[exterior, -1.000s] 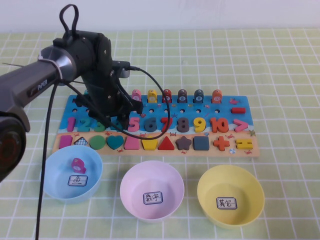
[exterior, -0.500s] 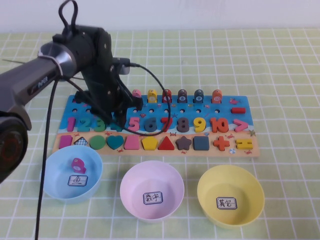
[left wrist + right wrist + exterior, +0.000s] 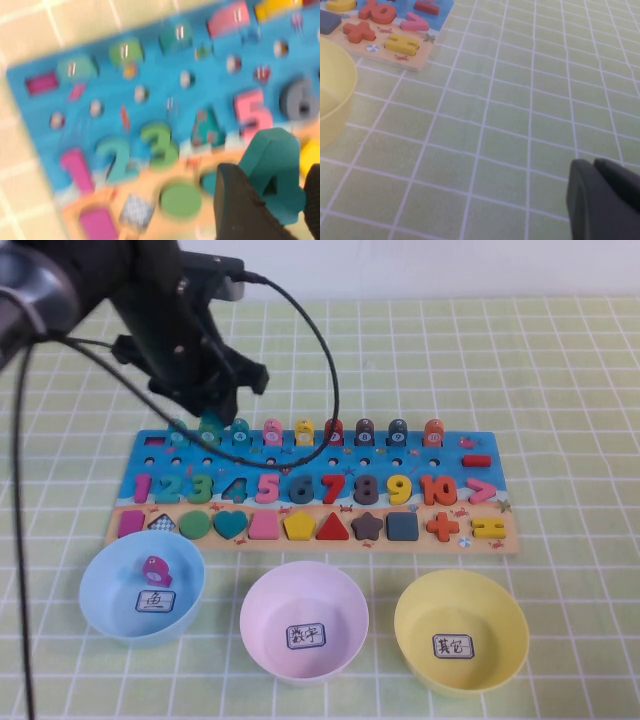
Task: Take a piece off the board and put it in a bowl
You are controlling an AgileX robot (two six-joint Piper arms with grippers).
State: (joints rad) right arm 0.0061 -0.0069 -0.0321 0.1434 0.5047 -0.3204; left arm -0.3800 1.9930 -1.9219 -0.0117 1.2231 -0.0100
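Observation:
My left gripper (image 3: 208, 418) hangs above the left of the board (image 3: 300, 455), shut on the teal numeral "4" piece (image 3: 210, 424). In the left wrist view the piece (image 3: 272, 170) sits upright between the dark fingers (image 3: 240, 205), well above the board (image 3: 150, 100). Its recess (image 3: 233, 488) between the "3" and the "5" lies bare. In front of the board's middle stands the pink-lilac bowl (image 3: 250, 605), with nothing in it. My right gripper (image 3: 592, 162) is shut and hovers over bare cloth, off the board's right end.
A light blue bowl (image 3: 100, 580) holding a small pink piece (image 3: 152, 567) stands left of the pink one, a yellow bowl (image 3: 420, 625) right of it. The left arm's black cable (image 3: 325, 360) loops over the board's back.
The left gripper closed on the "4" in the number row, then rose with it. The recess now shows bare.

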